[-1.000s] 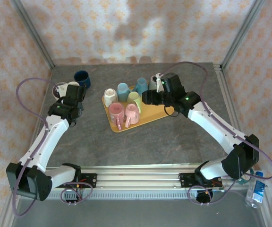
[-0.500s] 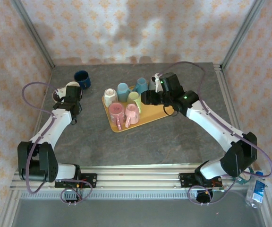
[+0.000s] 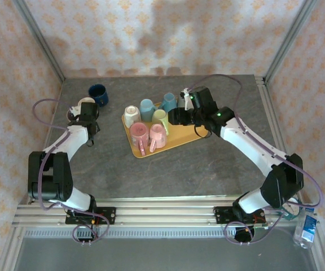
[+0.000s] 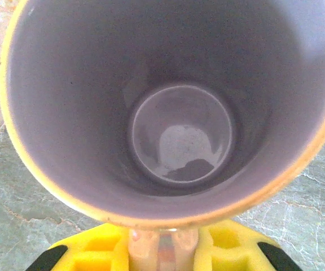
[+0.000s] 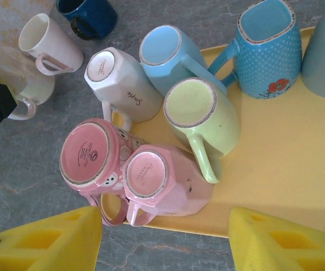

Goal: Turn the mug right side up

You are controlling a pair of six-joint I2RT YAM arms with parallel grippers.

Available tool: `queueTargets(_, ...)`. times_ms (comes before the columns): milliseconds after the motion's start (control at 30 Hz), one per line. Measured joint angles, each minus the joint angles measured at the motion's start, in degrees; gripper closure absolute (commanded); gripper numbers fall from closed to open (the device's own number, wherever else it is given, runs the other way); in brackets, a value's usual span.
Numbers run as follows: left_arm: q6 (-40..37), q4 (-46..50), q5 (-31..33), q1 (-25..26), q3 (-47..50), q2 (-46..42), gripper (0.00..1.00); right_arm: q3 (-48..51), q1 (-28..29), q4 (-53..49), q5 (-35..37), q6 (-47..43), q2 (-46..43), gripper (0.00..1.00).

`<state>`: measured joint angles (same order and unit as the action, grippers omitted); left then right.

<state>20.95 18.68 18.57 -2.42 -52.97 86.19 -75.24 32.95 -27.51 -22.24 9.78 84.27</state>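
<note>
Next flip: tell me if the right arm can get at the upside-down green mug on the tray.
Probably yes: its open fingers hover close by the green mug, whose handle juts over bare tray, though mugs crowd its other sides.

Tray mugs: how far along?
Done: navy mug and pale mug stand mouth-up on the table. In hand: left gripper jaws shut on the handle of a cream mug. Left: seven base-up on the tray: white mug, light blue mug, dotted blue mug, grey mug, green mug, two pink mugs. Right gripper open above them.

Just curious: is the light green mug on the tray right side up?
No, the light green mug rests mouth down, base showing, on the yellow tray.
</note>
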Motion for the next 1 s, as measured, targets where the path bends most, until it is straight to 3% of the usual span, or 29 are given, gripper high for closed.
queueTargets(200, 0.0, -1.4, -0.9, -0.3, 0.1, 2.9, 0.87, -0.9, -0.3, 0.1, -0.6, 0.0, 0.5, 0.40)
queueTargets(367, -0.1, -2.4, -1.5, -0.3, 0.2, 3.9, 0.66, -1.0, -0.5, 0.1, -1.2, 0.0, 0.6, 0.40)
queueTargets(500, 0.0, -4.0, -1.5, -0.3, 0.2, 3.9, 0.57, -1.3, -0.7, 0.1, -1.5, 0.0, 0.7, 0.40)
queueTargets(767, 0.1, -3.0, -2.9, -0.3, 0.2, 0.8, 0.51, -1.3, -1.2, 0.0, -1.2, 0.5, 0.6, 0.40)
queueTargets(1000, 0.9, 3.1, -8.8, -0.3, 1.0, -10.0, 0.46, -0.3, -1.2, -2.0, 3.2, 2.9, -1.4, 0.45)
